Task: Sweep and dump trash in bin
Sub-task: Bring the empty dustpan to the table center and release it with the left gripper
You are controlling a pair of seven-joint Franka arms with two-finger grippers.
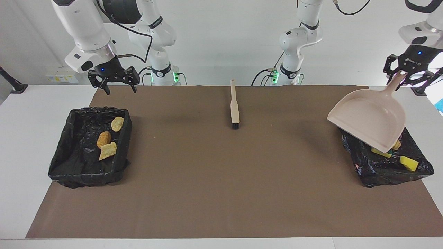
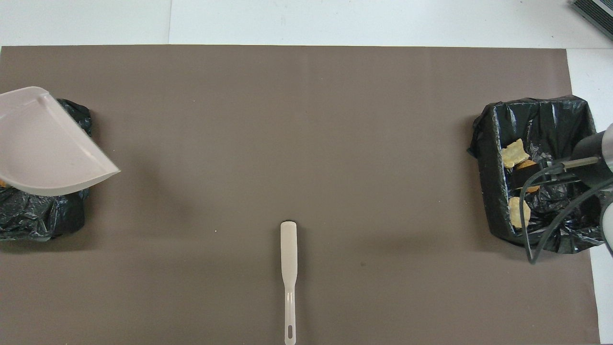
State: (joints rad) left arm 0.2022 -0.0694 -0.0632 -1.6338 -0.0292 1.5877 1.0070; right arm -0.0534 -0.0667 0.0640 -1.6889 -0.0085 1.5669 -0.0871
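Yellow sponge scraps in black-lined bin, left fingers clamped on pink dustpan, right fingers spread, empty.

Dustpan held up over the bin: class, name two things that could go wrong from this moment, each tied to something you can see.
1. The left claw grips the dustpan only by the tip of its handle, so the tilted pan could swing or slip.
2. The pan's lower lip hangs just above the black bin holding the yellow sponge pieces; moving off low might snag the loose liner.
The right claw waits, open, above the table's edge by the other bin.
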